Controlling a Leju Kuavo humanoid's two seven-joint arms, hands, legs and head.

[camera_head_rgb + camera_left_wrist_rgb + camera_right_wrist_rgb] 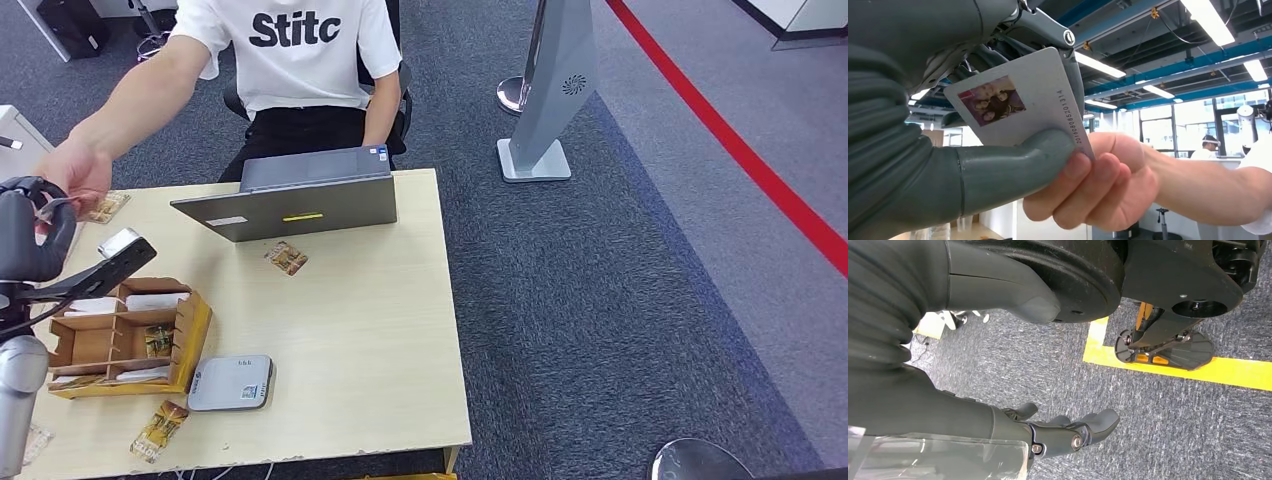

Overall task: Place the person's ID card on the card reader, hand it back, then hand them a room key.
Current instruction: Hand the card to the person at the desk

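Handover is under way, by my reading: the left hand (973, 150) pinches the ID card (1018, 102) between its thumb and fingers, raised off the table's far left corner, and the person's hand (1098, 185) has closed on the card's lower edge. Both hold it at once.

Risk from here: if the robot lets go before the person's grip is firm, the card could drop to the desk (380, 300) or the floor; if it holds on too long, the person pulls against the thumb and the card may bend or twist out sideways.

The right hand (1068, 432) hangs over the carpet, holding nothing, fingers loosely apart.

Counted in the head view: one card reader (231, 383), one wooden organizer (195, 330) with cards in its slots (too small to count), one laptop (300, 200), and four loose patterned cards on the desk, one of them (287, 258) near the laptop.
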